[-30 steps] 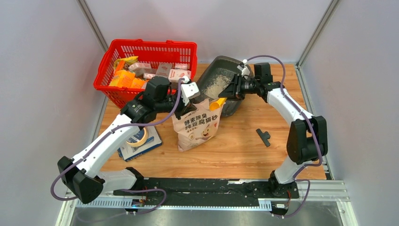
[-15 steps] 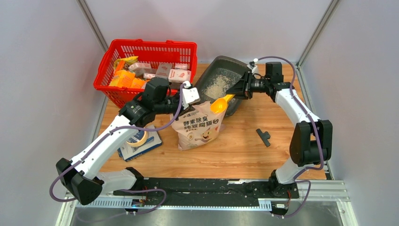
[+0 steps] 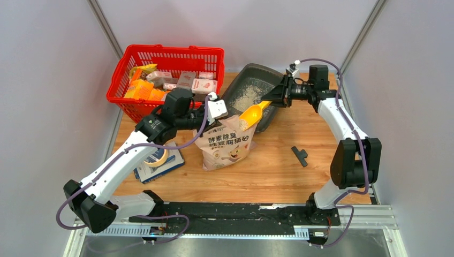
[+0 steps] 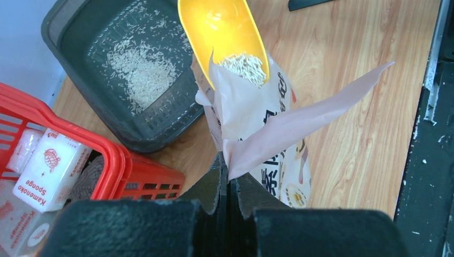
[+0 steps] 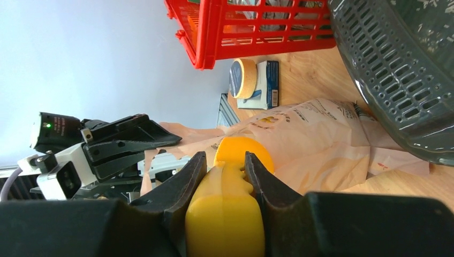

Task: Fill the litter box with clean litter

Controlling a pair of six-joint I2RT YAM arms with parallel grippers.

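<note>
The dark grey litter box (image 3: 234, 89) lies behind the bag, with a patch of pale litter (image 3: 247, 97) on its floor; the left wrist view shows the litter box (image 4: 75, 37) and litter (image 4: 140, 72) too. A pink-beige bag (image 3: 225, 147) stands upright on the table. My left gripper (image 3: 217, 108) is shut on the bag's torn top edge (image 4: 251, 155) and holds it open. My right gripper (image 3: 278, 95) is shut on the handle of a yellow scoop (image 5: 227, 214). The scoop (image 3: 250, 116) hovers over the bag's mouth with litter (image 4: 243, 65) in its bowl.
A red basket (image 3: 166, 75) of packaged goods stands left of the litter box. A tape roll on a blue box (image 3: 156, 159) lies at the front left. A small black tool (image 3: 301, 155) lies on the wood at the right. Walls close in on three sides.
My right gripper has drawn back to the right and lifted the scoop out of the bag with litter in it. The left gripper has kept its hold on the bag.
</note>
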